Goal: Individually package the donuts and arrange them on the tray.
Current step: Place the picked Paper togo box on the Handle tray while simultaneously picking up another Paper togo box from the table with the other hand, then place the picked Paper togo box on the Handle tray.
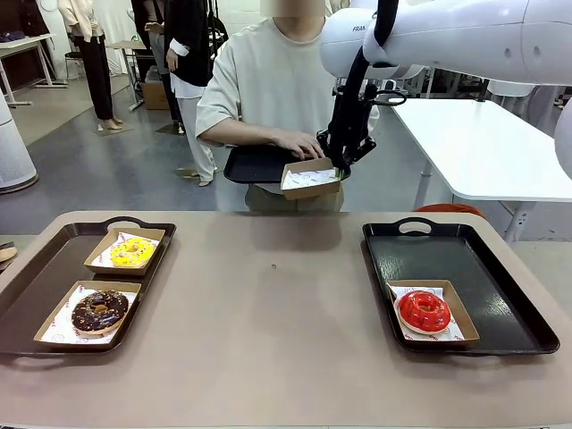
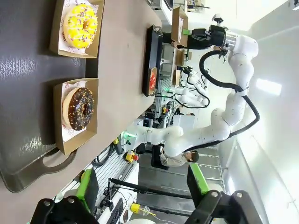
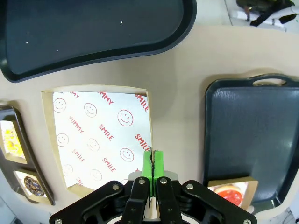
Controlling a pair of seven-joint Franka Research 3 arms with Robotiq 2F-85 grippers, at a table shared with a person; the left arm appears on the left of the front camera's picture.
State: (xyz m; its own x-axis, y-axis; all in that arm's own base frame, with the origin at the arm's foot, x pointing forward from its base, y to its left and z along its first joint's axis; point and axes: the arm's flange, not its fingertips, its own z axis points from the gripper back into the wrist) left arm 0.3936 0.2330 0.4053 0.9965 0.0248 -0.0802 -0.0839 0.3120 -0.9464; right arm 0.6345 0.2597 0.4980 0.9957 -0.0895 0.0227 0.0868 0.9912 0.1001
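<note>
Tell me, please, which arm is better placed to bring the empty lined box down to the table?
The right. Its hand is already shut on the rim of the empty paper-lined box, held in the air above the far edge of the table. The left hand is open and empty, by the left tray.

The paper liner point(image 3: 100, 135) in the empty box point(image 3: 46, 140) carries red print, "YUMMY" and "SMILE", repeated among smiley faces. The right arm point(image 1: 357, 31) bears dark letters, seemingly "FRA", cut off by a cable.
</note>
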